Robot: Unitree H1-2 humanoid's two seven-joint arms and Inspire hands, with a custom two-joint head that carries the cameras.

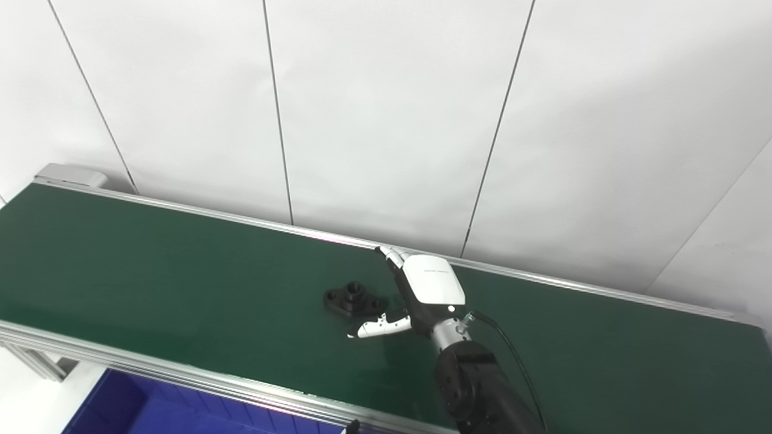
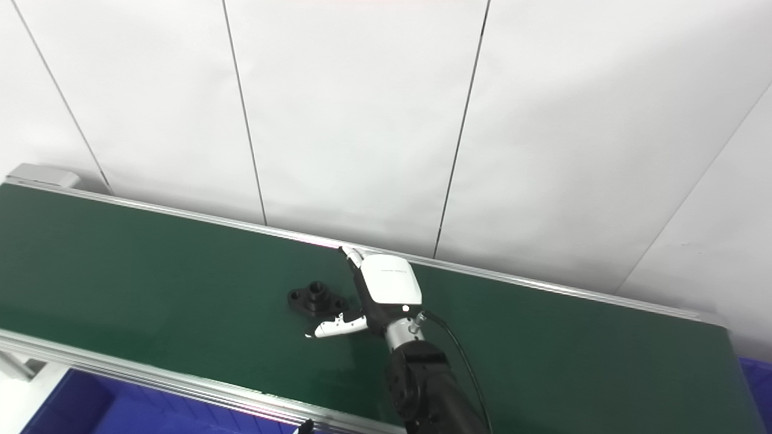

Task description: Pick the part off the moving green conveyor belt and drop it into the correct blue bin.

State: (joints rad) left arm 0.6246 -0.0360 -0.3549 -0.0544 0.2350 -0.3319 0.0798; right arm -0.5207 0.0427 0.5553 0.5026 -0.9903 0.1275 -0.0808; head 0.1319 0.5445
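Robot hand [image 1: 422, 295], right arm: spread, holding nothing, thumb out toward the part, fingers stretched to the belt's far rail. Left hand: only a fingertip in view, at the bottom edge.
Part [image 1: 354, 298]: black, flanged, flat on the green conveyor belt [image 1: 151, 271], just left of the palm, apart from it.
Blue bin [image 1: 139, 404]: below the near rail.
Risk: belt travel could carry the part off before closure; a late thumb might knock it aside.
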